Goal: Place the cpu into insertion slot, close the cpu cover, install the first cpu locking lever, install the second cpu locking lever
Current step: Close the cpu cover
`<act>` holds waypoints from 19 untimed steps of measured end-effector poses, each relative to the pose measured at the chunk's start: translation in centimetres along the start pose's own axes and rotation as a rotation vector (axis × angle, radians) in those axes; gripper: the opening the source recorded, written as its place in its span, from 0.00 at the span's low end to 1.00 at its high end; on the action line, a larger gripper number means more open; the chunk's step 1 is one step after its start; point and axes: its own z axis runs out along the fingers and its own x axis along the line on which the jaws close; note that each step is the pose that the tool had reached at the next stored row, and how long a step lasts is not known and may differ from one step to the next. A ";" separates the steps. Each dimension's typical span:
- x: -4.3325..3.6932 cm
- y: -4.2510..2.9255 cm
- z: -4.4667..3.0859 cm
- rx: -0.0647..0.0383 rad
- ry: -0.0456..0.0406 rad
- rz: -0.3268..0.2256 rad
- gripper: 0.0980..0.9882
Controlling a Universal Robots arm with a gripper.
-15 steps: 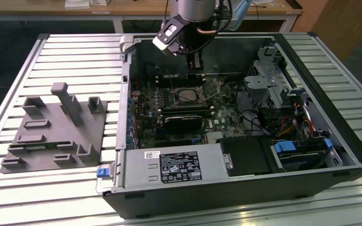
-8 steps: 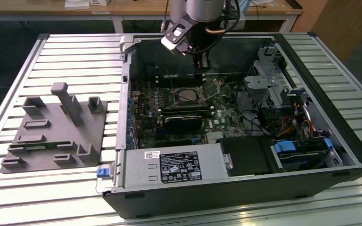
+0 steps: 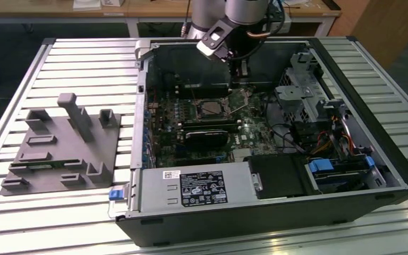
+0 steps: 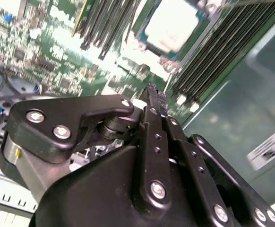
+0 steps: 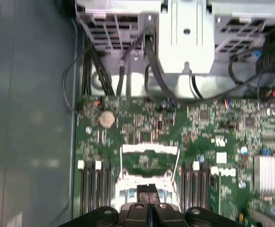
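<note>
**Bright overhead light, glare on bare metal**

In the exterior view, the scene is lit brightly and evenly from above. Strong glare is thrown off the slatted table (image 3: 19, 218) near its front corners, while the inside of the computer case (image 3: 261, 226) is left in shade. In the second wrist view, the cpu (image 4: 171, 26) is washed out almost to white, the motherboard (image 4: 57, 56) is smeared by blur, and the black gripper (image 4: 155, 92) is rendered dark, with glints on its screws. In the first wrist view, the drive cage (image 5: 187, 33) is overexposed and the board's detail is softened.

Pale silvery cpu (image 4: 171, 26) lies flat in the insertion slot (image 3: 197, 109), just beyond the gripper (image 5: 149, 188); cpu cover (image 3: 242, 99) stands raised open, nearer.
</note>
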 end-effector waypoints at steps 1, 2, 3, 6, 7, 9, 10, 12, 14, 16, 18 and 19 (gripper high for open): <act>0.02 0.38 0.02 0.000 0.0000 0.000 0.01; 0.04 0.76 0.05 0.000 0.0000 0.000 0.01; 0.07 1.17 0.07 0.000 -0.0001 0.000 0.01; 0.13 2.49 0.14 0.000 -0.0001 0.000 0.01; 0.15 2.94 0.16 0.000 -0.0001 0.000 0.01; 0.18 3.81 0.21 0.000 -0.0002 0.000 0.01; 0.21 4.23 0.24 0.000 -0.0001 0.000 0.01; 0.27 4.65 0.27 0.000 -0.0001 0.000 0.01; 0.28 4.71 0.27 0.000 -0.0002 0.000 0.01; 0.28 4.71 0.27 0.000 -0.0002 0.000 0.01; 0.27 4.76 0.44 0.001 0.0000 0.000 0.01; 0.27 4.81 0.56 0.001 -0.0001 0.000 0.01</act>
